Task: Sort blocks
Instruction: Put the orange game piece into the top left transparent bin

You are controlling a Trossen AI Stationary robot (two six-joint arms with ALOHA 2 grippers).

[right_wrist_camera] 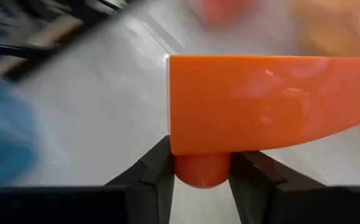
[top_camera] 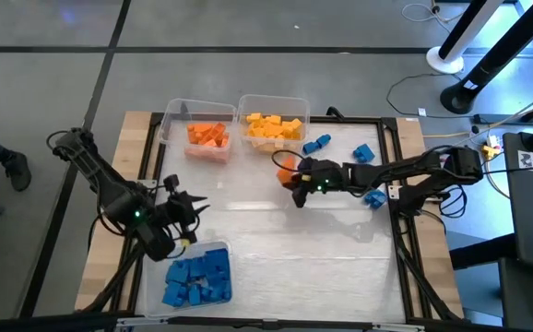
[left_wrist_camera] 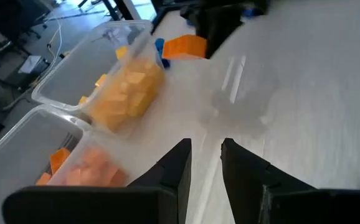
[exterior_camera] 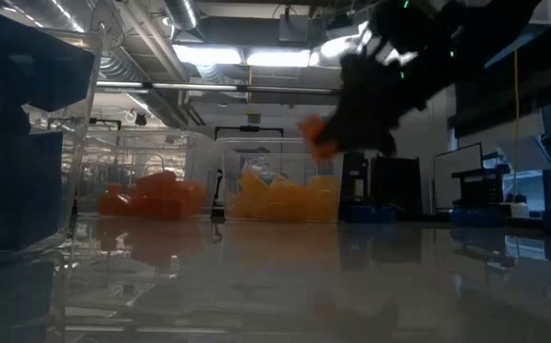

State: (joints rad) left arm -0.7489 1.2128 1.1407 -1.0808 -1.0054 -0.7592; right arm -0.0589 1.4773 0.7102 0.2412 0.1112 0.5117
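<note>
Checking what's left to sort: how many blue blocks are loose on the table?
3 visible: one blue block beside the yellow bin, one farther right, one under the right arm. Others may be hidden.

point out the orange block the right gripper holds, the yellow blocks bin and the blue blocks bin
orange block (right_wrist_camera: 255,102): right wrist view, its front face
yellow blocks bin (top_camera: 244,103): high view, its left rim
blue blocks bin (top_camera: 160,273): high view, its left wall

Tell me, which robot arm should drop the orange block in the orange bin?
The right. Its pincer is shut on an orange block, close to the orange bin. The left pincer holds nothing, down by the blue bin.
</note>
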